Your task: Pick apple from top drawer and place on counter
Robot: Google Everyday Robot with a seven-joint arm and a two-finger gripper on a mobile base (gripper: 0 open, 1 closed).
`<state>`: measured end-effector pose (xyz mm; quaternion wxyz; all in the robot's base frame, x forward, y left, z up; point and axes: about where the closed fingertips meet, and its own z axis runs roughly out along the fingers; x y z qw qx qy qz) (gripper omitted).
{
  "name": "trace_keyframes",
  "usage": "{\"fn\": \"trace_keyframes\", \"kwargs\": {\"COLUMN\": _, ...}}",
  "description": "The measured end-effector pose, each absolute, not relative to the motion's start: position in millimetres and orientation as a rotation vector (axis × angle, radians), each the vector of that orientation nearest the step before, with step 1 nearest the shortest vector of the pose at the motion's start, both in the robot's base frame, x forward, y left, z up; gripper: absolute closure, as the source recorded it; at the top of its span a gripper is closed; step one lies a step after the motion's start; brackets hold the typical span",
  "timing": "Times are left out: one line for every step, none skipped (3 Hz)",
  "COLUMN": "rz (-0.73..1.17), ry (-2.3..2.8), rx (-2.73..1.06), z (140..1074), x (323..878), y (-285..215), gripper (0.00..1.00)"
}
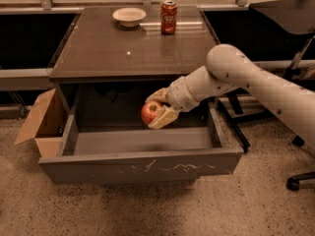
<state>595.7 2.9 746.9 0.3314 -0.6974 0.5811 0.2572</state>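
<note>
We find the apple (149, 112) above the open top drawer (142, 167), over the rear half of its tray and a little right of the tray's middle as seen. It appears raised off the drawer's floor, with its red skin facing the drawer's front panel. The gripper (156, 108) is clamped on the apple. One pale finger (158, 95) lies over the top of the fruit and the other under its lower right side, both touching it.

The white arm (256, 82) reaches the gripper from beyond the drawer's right wall and slopes down over that wall's rear end. The drawer stands pulled fully forward. Its grey floor is bare beneath the apple, and its front panel carries white scratches right of centre.

The counter (133, 48) sits directly above the drawer's rear, and its front edge overhangs the rear of the tray. On the counter, well behind the drawer, we note a shallow white bowl (129, 16) and a red soda can (169, 17). The two stand close together but apart, with the can further towards the drawer's right side.

A brown cardboard box (42, 124) stands open on the floor just beside the drawer's left wall. Dark chair legs on castors (295, 181) stand well apart from the drawer's right corner. The speckled floor (147, 210) spreads before the drawer's front panel.
</note>
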Motion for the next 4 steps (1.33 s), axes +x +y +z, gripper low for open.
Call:
{"fn": "trace_keyframes", "kwargs": {"rz": 0.574, "ry": 1.47, "rx": -1.773, "z": 801, "x": 588, "y": -21, "gripper": 1.0}}
{"fn": "trace_keyframes", "kwargs": {"rz": 0.574, "ry": 1.47, "rx": -1.773, "z": 801, "x": 588, "y": -21, "gripper": 1.0}}
{"fn": "trace_keyframes", "kwargs": {"rz": 0.54, "ry": 1.416, "rx": -1.776, "z": 833, "x": 592, "y": -13, "gripper": 1.0}}
{"fn": "trace_keyframes", "kwargs": {"rz": 0.458, "ry": 1.423, "rx": -1.723, "z": 887, "x": 609, "y": -8, "gripper": 1.0}}
